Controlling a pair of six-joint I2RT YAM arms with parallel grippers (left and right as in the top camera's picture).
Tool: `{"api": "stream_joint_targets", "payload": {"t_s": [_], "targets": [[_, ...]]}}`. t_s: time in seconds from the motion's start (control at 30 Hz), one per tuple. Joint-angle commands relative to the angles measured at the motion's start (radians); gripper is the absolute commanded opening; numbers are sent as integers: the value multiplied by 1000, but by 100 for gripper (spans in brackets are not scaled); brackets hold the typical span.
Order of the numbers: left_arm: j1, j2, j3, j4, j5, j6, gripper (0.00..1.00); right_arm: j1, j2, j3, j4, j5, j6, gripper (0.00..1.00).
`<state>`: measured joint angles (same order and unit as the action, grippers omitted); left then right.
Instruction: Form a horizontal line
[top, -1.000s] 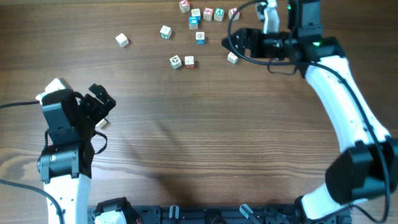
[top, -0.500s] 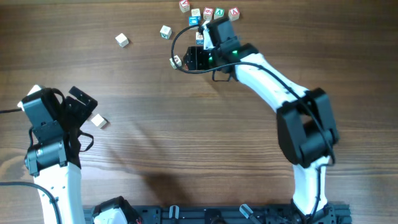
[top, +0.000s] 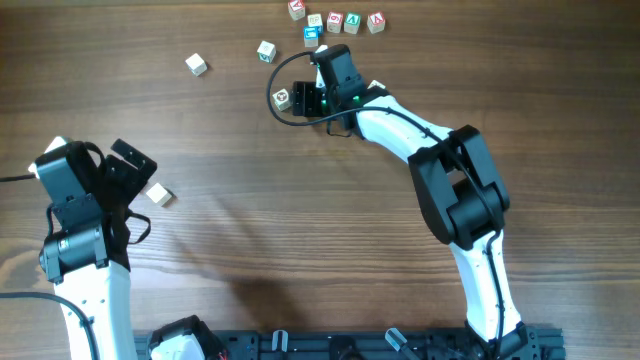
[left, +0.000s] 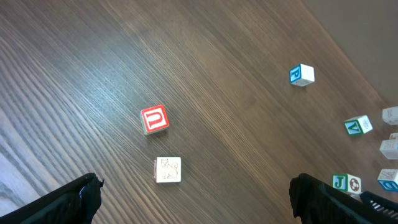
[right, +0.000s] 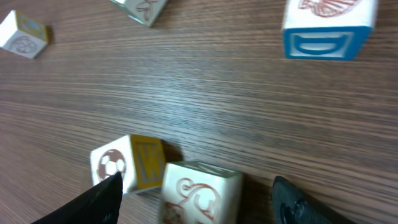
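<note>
The horizontal line (top: 334, 21) is a short row of pale cubes with red and green marks at the table's far edge. My right gripper (top: 303, 100) hangs below that row. In the right wrist view it (right: 196, 202) is open, with a red-swirl cube (right: 200, 191) between its fingers, not clamped. A soccer-ball cube (right: 127, 163) with a yellow W side touches the red-swirl cube and also shows in the overhead view (top: 282, 98). My left gripper (top: 130, 165) is open and empty at the left, near a loose cube (top: 158, 194).
A blue D cube (right: 328, 28) lies beyond the right gripper, also seen from overhead (top: 311, 36). Loose cubes lie at the back left (top: 265, 50) (top: 196, 65). The left wrist view shows a red U cube (left: 154, 119), a dog-picture cube (left: 168, 170) and a blue cube (left: 301, 74).
My right arm has swung left from the back right and now sits over the red-swirl cube beside the soccer-ball cube. My left arm shifted a little to the left, then held still.
</note>
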<state>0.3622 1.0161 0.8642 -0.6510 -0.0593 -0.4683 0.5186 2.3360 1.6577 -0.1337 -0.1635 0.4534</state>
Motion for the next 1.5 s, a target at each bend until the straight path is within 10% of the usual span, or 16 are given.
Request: {"api": "stream_joint_targets", "payload": {"t_s": [0.0, 0.47, 0.8, 1.1, 1.47], "targets": [[7, -2, 28, 3, -55, 16, 100, 16, 26, 18, 26, 20, 13, 77], [7, -2, 28, 3, -66, 16, 100, 22, 51, 19, -2, 138, 18, 38], [7, -2, 28, 2, -66, 16, 100, 29, 51, 19, -94, 91, -55, 41], [7, -2, 28, 8, -93, 17, 100, 33, 10, 19, -139, 47, -61, 10], [223, 60, 28, 161, -212, -120, 100, 70, -194, 19, -287, -294, 71, 5]]}}
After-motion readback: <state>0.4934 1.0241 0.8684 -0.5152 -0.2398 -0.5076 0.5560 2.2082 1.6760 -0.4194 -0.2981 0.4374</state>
